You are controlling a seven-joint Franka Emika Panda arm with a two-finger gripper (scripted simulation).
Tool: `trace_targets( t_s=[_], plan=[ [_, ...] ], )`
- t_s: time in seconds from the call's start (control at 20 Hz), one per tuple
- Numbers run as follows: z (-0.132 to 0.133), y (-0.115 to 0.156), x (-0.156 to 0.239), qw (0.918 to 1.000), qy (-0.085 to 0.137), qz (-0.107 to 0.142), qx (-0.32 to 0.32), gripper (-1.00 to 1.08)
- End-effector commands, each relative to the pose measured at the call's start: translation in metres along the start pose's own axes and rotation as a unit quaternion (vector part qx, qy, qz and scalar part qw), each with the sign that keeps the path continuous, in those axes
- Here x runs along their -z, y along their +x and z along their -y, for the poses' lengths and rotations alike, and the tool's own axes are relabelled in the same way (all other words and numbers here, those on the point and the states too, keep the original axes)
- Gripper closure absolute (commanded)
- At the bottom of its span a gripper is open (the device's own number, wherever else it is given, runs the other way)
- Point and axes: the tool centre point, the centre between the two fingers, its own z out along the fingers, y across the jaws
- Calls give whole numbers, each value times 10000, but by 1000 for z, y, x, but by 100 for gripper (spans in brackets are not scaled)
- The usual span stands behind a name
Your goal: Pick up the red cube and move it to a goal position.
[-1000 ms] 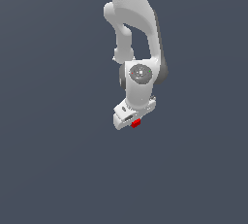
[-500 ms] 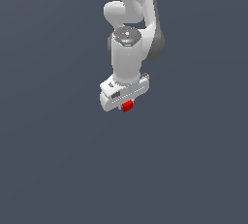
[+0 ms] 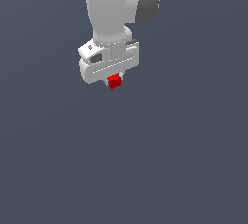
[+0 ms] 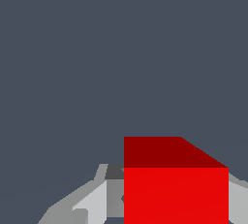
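Exterior view: the red cube sits right between the tips of the claw, which pinches it. No goal mark shows anywhere.

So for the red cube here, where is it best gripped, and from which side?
On two opposite flat faces, coming from above, as the tool does now. The red cube is plain and tiny, with no handle or edge to favour, so parallel faces give the pads a square seat. In the wrist view it sits between the fingers, clamped at its sides.
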Motion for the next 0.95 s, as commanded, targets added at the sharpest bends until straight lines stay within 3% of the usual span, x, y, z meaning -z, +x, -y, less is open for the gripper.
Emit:
trace_targets(
  t_s=[0.0,0.45,0.9],
  plan=[
    [-5,-12,26,10000,4,0,3,108],
    [-22,-39,92,10000,1,2,0,108],
    [-29,-47,112,10000,-1,4,-1,108]
  ],
)
